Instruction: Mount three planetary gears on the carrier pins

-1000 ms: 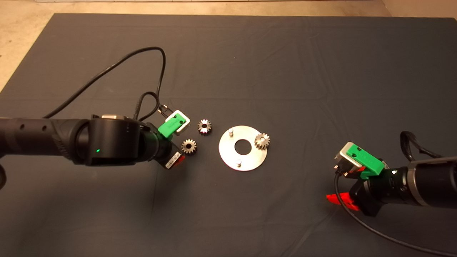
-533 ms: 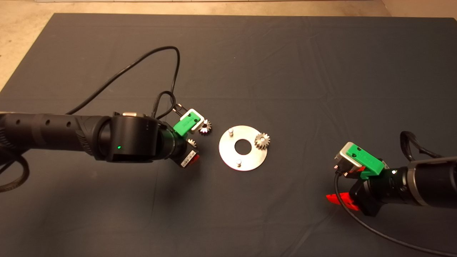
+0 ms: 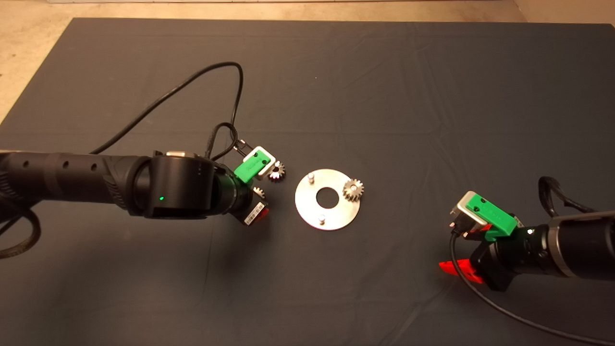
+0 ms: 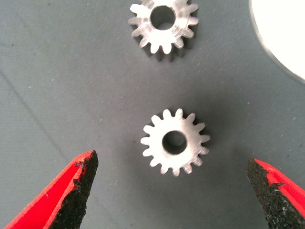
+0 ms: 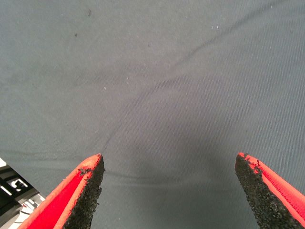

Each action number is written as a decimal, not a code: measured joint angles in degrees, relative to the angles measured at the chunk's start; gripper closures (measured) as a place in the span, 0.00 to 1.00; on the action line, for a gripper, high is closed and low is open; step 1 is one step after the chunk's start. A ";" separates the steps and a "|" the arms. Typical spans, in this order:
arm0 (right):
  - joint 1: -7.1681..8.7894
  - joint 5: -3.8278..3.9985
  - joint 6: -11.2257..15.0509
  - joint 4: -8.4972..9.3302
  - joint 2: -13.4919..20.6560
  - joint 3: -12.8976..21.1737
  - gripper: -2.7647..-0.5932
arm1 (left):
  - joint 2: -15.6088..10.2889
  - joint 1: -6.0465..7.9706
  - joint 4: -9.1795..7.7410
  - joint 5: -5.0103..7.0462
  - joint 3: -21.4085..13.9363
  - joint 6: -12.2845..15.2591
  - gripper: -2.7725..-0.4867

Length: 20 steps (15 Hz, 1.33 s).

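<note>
The gear to be picked (image 4: 175, 142) lies flat on the dark mat (image 3: 336, 86), bore upward, centred between my left gripper's (image 4: 174, 191) two fingers, which stand wide apart with one pad (image 4: 78, 188) on each side and neither touching the teeth. A second loose gear (image 4: 163, 24) lies flat just beyond it, apart from it, and the rim of the carrier disc (image 4: 281, 33) shows close by. In the head view the disc (image 3: 307, 206) sits near the mat's middle with one gear (image 3: 353, 189) already seated on a pin at its right side; two pins remain bare, one (image 3: 311, 178) on the far-left side and one (image 3: 322, 220) on the near side. I judge the step in hand to be the grasp of the second gear. To do it well, I should descend straight until the pads span the gear's thickness without pressing into the mat, then close evenly so both pads meet tooth tips together; uneven contact would probably slide or tip the gear. I should keep clear of the neighbouring gear. The grip should hold the gear level, since the bore must meet a bare pin squarely. My right gripper (image 3: 456, 268) waits at the mat's right side, well apart from the disc, its fingers spread with nothing but mat between them.
</note>
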<state>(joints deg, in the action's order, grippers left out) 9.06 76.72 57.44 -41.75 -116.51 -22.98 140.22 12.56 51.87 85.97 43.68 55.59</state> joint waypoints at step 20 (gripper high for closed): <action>0.00 -0.09 0.00 0.00 0.02 0.00 0.34 | 1.38 -1.85 1.16 -2.18 2.29 -0.27 0.24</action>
<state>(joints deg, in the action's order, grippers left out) 9.06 76.63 57.44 -41.75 -116.48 -22.98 141.59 10.71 53.04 83.79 45.97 55.32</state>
